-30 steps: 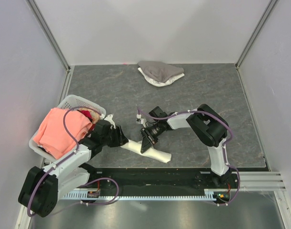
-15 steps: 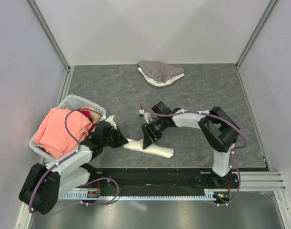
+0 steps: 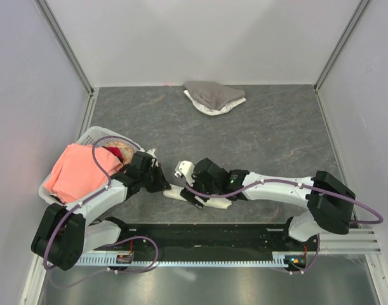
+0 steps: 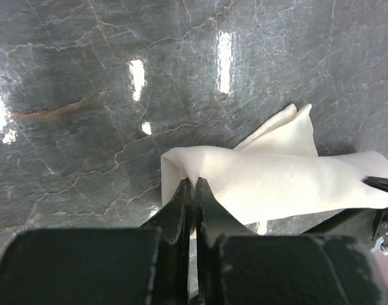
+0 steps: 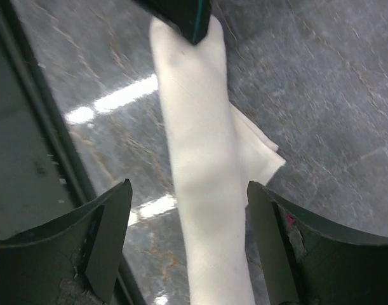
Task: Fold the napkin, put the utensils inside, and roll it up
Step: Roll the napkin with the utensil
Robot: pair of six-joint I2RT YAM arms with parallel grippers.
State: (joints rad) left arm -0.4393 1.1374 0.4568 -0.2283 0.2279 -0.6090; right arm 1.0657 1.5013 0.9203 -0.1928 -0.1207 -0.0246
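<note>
Two grippers attend the rolled napkin (image 4: 276,178), which lies near the front edge of the table (image 3: 276,140). Left gripper (image 4: 194,184): pinched tight on the roll's left end. Right gripper (image 5: 188,187): spread wide, straddling the roll, holding nothing. Utensils not visible. Recommended: anchor left, close right squarely across the roll, avoiding slack.

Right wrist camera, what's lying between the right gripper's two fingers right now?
The rolled napkin runs lengthwise through the gap of the open right gripper, with bare table showing on either side. The right wrist view shows it.
</note>
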